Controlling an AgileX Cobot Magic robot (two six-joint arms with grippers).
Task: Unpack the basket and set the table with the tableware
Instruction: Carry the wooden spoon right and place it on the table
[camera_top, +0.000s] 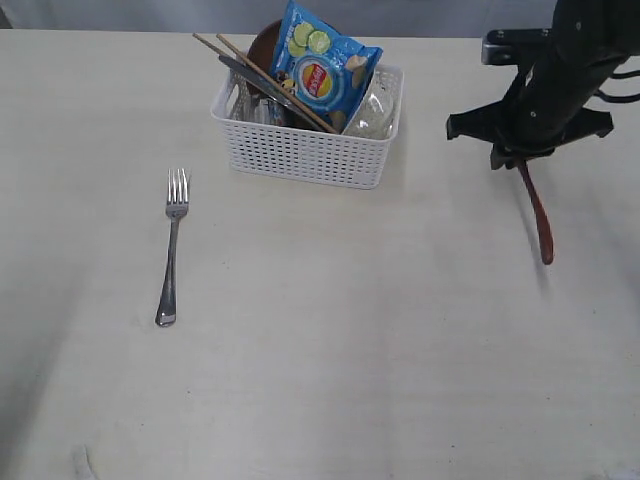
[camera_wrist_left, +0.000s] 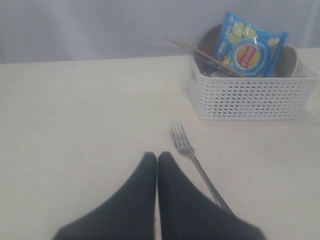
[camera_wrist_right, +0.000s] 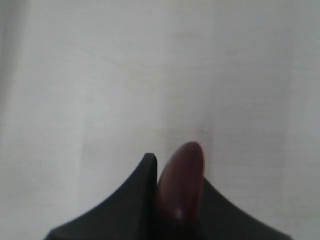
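Observation:
The white perforated basket (camera_top: 308, 135) (camera_wrist_left: 252, 95) stands at the back middle of the cream table (camera_top: 350, 330). Two wooden chopsticks (camera_top: 262, 78), a steel knife (camera_top: 250, 80), a brown plate (camera_top: 265, 45) and a shiny steel cup (camera_top: 372, 112) stick out of it along with a blue crisp packet (camera_top: 322, 65). A steel fork (camera_top: 173, 245) (camera_wrist_left: 196, 165) lies on the table to the left, beside my shut, empty left gripper (camera_wrist_left: 157, 159). At the right, my right gripper (camera_top: 520, 160) (camera_wrist_right: 172, 167) is shut on the dark reddish wooden spoon (camera_top: 538, 215) (camera_wrist_right: 182, 177), which hangs down over the table.
The table's far edge runs just behind the basket. A small grey mark (camera_top: 82, 462) shows near the front left corner.

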